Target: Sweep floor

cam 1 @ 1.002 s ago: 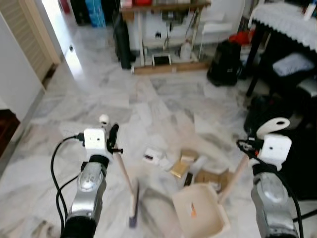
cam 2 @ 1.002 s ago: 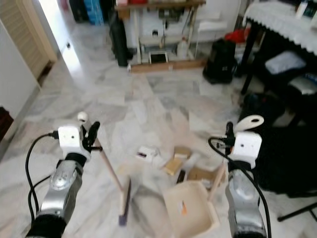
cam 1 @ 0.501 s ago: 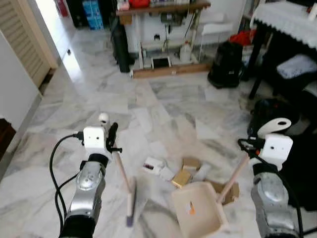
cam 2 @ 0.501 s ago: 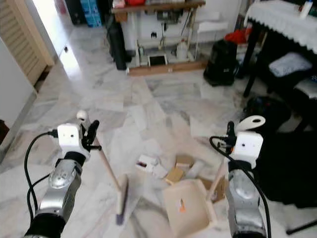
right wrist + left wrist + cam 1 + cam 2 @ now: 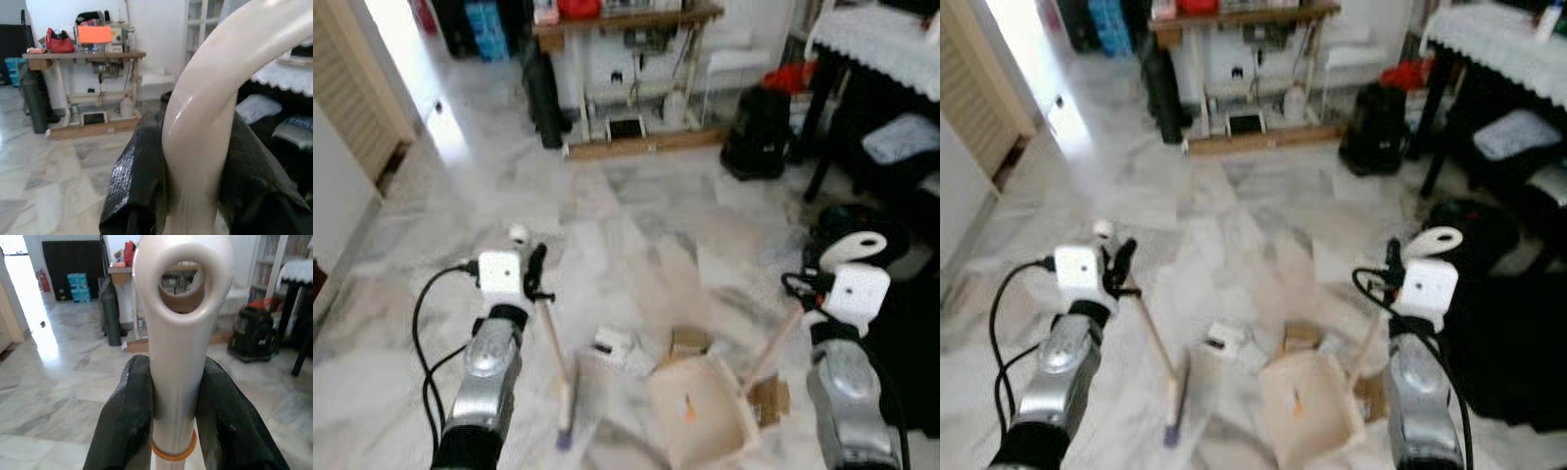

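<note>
While my left gripper [image 5: 173,396] clamps the cream handle of the broom [image 5: 551,338], its two black fingers [image 5: 126,421] press against the shaft from either side, just above an orange ring on the handle. Below that gripper the shaft slants down and toward my right arm, ending in the broom head [image 5: 567,416], which rests on the marble floor [image 5: 636,215] with a purple tip at its near end.

My right gripper [image 5: 195,166] is closed on the curved cream handle of the dustpan [image 5: 700,411], with a black finger [image 5: 139,181] on each side of it. From this gripper the handle runs down and toward my left arm to the pan, which sits on the floor between my two arms, its open mouth turned toward the broom head. Something small and orange shows inside the pan; I cannot tell what it is.

Between the broom head and the pan lies the litter: a small white box [image 5: 612,343] just beside the broom head, and a brown cardboard piece [image 5: 688,343] at the far edge of the pan. Another brown scrap [image 5: 769,401] lies just beside the pan's handle, below my right gripper.

Well ahead of both grippers stands a wooden table [image 5: 626,20] carrying a sewing machine, with a dark bin [image 5: 543,93] beside it. Ahead of my right gripper, a black bag [image 5: 759,142] sits on the floor near a dark table [image 5: 881,44] covered with a white lace cloth. The head views are somewhat blurred.
</note>
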`<state>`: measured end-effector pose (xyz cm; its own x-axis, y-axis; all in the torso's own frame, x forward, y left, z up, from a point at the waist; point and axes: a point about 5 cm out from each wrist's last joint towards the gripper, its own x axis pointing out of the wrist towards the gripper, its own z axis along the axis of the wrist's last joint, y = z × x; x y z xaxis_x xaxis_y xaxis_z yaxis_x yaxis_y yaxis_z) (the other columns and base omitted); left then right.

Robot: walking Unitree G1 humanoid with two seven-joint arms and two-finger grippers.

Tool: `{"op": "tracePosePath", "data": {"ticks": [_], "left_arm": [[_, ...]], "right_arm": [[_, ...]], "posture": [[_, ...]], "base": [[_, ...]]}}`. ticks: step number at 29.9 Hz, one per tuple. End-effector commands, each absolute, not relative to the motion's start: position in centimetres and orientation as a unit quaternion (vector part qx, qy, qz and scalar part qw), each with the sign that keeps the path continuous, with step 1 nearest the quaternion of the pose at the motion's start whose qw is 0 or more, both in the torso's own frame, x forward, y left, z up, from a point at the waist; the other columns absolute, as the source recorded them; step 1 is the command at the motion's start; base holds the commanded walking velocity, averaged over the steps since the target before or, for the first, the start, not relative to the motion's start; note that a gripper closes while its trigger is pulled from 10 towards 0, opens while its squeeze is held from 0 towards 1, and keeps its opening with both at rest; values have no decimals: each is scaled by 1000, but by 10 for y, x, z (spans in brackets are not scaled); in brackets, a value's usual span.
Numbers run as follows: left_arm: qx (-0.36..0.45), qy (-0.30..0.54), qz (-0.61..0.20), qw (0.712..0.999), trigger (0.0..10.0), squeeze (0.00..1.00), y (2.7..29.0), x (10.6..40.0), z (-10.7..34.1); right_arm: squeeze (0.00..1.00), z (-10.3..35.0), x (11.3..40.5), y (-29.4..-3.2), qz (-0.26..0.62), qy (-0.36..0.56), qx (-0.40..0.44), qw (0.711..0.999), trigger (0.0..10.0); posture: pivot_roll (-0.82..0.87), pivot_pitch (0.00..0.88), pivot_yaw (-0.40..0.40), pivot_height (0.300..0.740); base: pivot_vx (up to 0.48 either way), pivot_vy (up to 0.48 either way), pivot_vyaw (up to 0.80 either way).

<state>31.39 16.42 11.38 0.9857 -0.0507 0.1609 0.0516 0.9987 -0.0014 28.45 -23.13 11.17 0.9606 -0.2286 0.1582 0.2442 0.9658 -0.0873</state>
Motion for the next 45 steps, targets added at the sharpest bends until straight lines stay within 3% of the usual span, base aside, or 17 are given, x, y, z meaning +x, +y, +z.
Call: {"op": "tracePosePath", "data": {"ticks": [1,38,45], "left_arm": [[6,-107,-17,994,10000,0,172,316,126],[-3,-106,-17,994,10000,0,172,318,128],[-3,-106,-18,994,10000,0,172,318,128]], "right_arm": [[0,125,289,-225,-112,-105,-49,987,10000],[0,127,291,-224,-115,-107,-38,987,10000],[0,126,291,-223,-115,-104,-29,987,10000]], "posture": [[-127,0,25,740],[-125,0,28,740],[-123,0,32,740]], "base": [[334,0,0],[26,0,-43],[0,338,0]]}}
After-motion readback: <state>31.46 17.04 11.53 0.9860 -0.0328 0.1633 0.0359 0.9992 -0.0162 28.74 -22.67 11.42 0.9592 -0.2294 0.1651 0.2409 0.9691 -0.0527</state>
